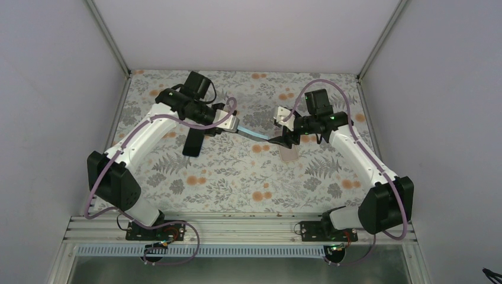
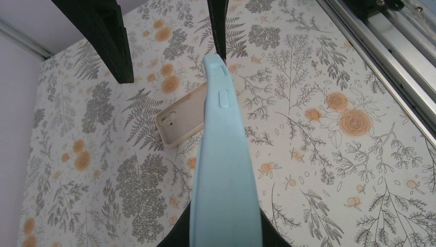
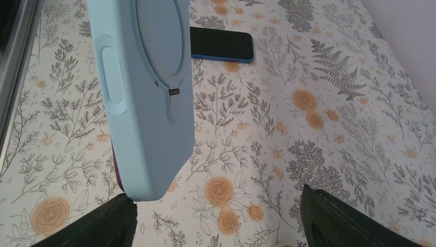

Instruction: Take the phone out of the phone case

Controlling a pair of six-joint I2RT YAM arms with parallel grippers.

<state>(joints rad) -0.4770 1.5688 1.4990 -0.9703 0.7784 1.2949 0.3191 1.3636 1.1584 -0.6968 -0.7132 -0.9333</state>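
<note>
My left gripper (image 1: 232, 123) is shut on one end of a light blue phone case (image 1: 254, 134) and holds it edge-up above the table. In the left wrist view the case (image 2: 223, 170) rises from between the left gripper's (image 2: 224, 234) dark fingers. My right gripper (image 1: 283, 141) is open at the case's far end. In the right wrist view the case's back (image 3: 144, 92), with an oval ring, hangs beside the left finger (image 3: 87, 226) of the right gripper (image 3: 216, 221). A thin magenta edge (image 3: 116, 175) shows behind the case. The case's screen side is hidden.
A black phone with a blue rim (image 1: 192, 142) lies flat on the floral tabletop under the left arm; it also shows in the right wrist view (image 3: 221, 43). A beige empty case (image 1: 289, 153) lies under the right gripper, also in the left wrist view (image 2: 180, 123). Metal rails edge the table.
</note>
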